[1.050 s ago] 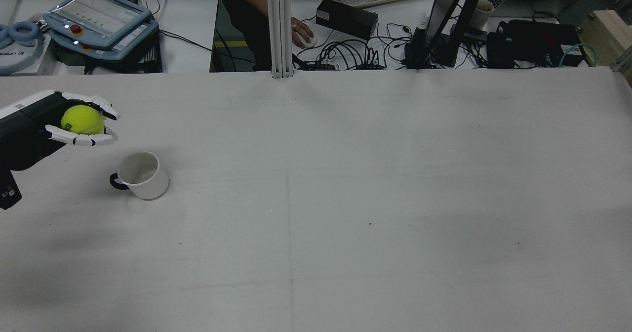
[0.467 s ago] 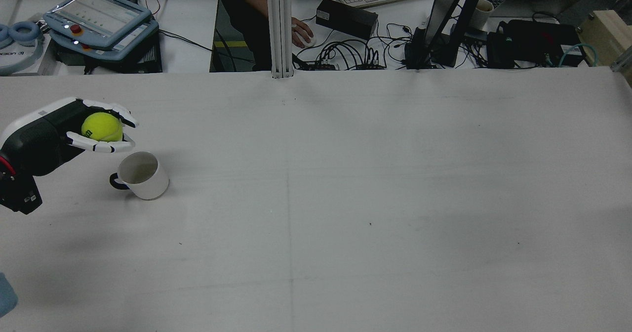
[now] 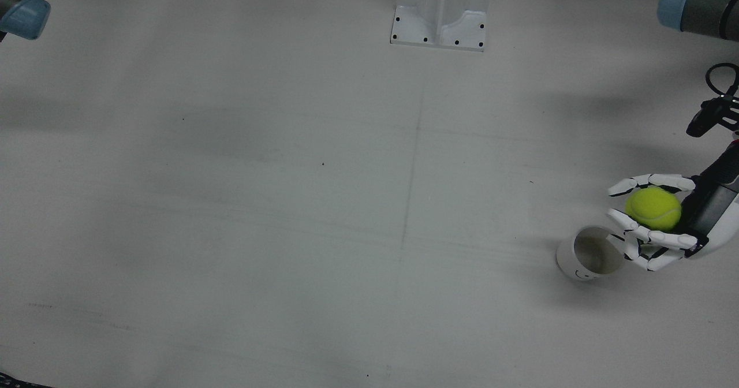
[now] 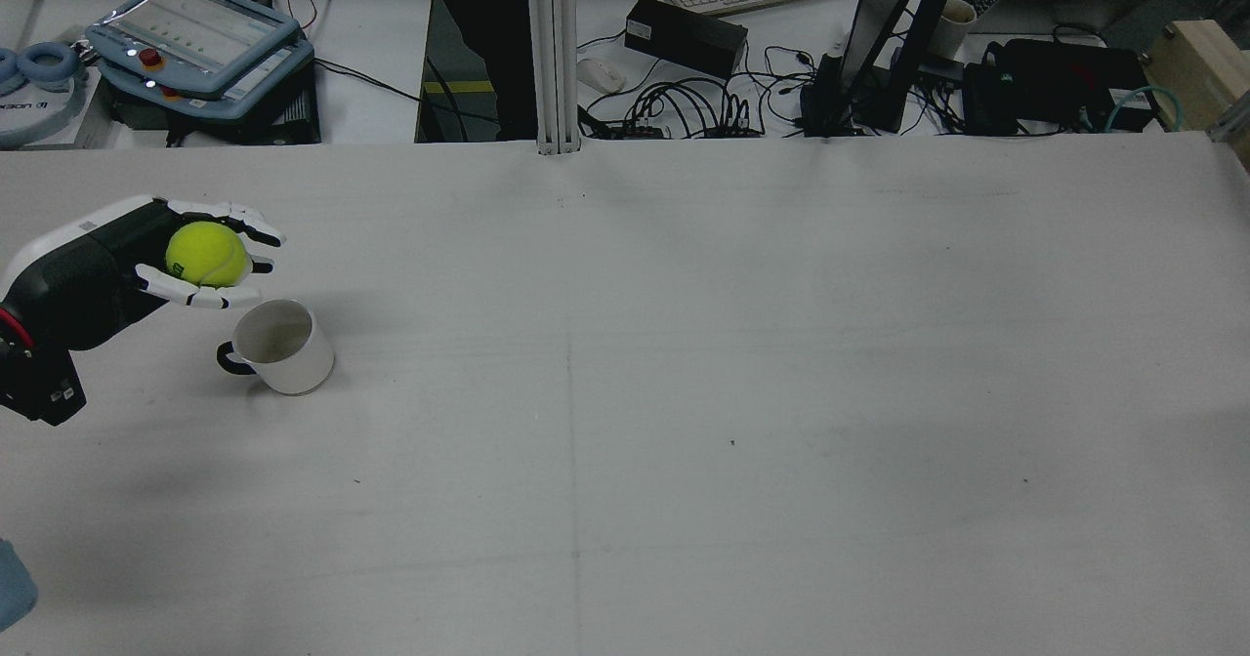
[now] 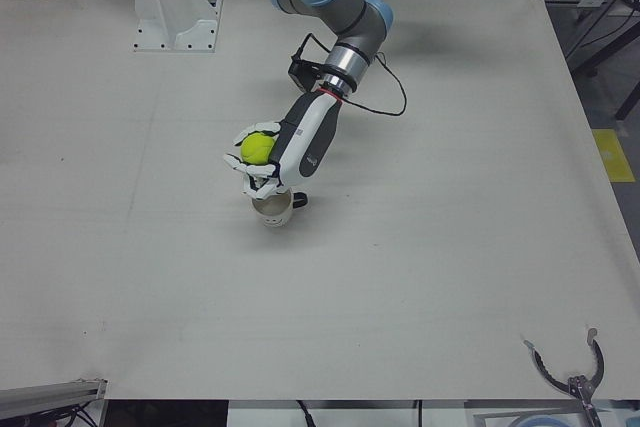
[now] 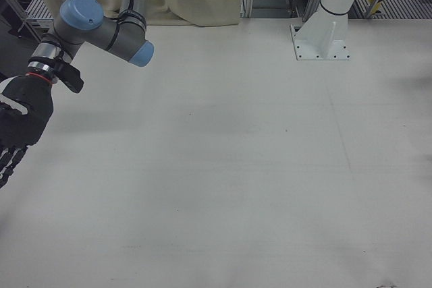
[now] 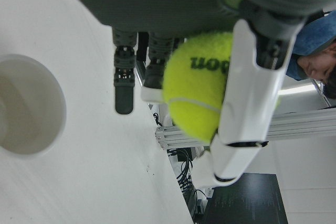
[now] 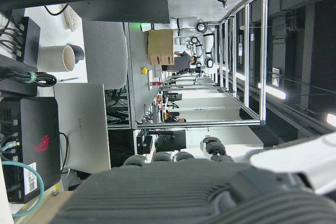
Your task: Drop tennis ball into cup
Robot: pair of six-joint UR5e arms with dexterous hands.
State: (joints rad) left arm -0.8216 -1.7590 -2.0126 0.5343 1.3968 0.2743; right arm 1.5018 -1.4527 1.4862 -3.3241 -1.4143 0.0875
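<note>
My left hand [image 4: 117, 261] is shut on a yellow-green tennis ball [image 4: 206, 254], held in the air just beyond and to the left of the white cup [image 4: 283, 348] in the rear view. The cup stands upright and empty, with a dark handle. In the front view the ball [image 3: 653, 208] and left hand [image 3: 701, 212] sit beside the cup [image 3: 589, 254], fingers overlapping its rim. The left hand view shows the ball [image 7: 199, 90] between fingers [image 7: 252, 93] and the cup [image 7: 26, 108] below. My right hand [image 6: 17, 126] hangs empty at the far table side, fingers apart.
A white pedestal [image 3: 440, 10] stands at the table's middle on the robot's side. A teach pendant [image 4: 195, 36], cables and a keyboard lie beyond the table's far edge. A metal tool [image 5: 570, 372] lies near the front corner.
My left hand has carried the ball to the right, closer to the cup, most of it in the first half second. The person's hand has left the mouse.
</note>
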